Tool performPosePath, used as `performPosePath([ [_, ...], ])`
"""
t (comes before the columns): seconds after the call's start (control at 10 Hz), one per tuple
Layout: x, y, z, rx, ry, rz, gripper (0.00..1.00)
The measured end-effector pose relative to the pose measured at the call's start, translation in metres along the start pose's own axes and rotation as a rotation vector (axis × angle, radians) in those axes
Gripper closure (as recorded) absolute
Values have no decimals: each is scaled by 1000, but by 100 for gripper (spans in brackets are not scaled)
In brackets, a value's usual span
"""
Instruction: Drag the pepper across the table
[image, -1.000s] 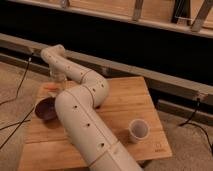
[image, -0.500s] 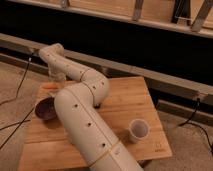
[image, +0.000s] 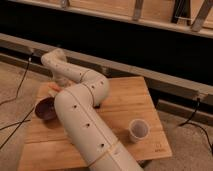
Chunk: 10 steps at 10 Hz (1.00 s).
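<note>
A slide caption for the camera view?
Shut hand at the table's left edge by the orange pepper; bowl beside it, cup at right.

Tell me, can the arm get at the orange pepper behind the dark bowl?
Probably yes. The end effector, shut, is down at the table's far left edge, right beside the pepper, behind the bowl. Nothing stands between them, though the arm hides whether they touch.

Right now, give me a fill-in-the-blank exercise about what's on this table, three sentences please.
1. The cup stands ____ on the table.
2. In this view the arm lies between the dark bowl and the ____.
3. The hand, beside the orange pepper at the table's far edge, is ____, not open.
Missing words: upright; cup; shut.
</note>
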Motion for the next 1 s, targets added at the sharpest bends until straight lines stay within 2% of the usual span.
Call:
performPosePath([
  [0.3,6,3,-8,19,16,-11,100],
  [0.6,23,5,-15,42,43,-15,100],
  [1.0,47,10,-14,76,96,-26,100],
])
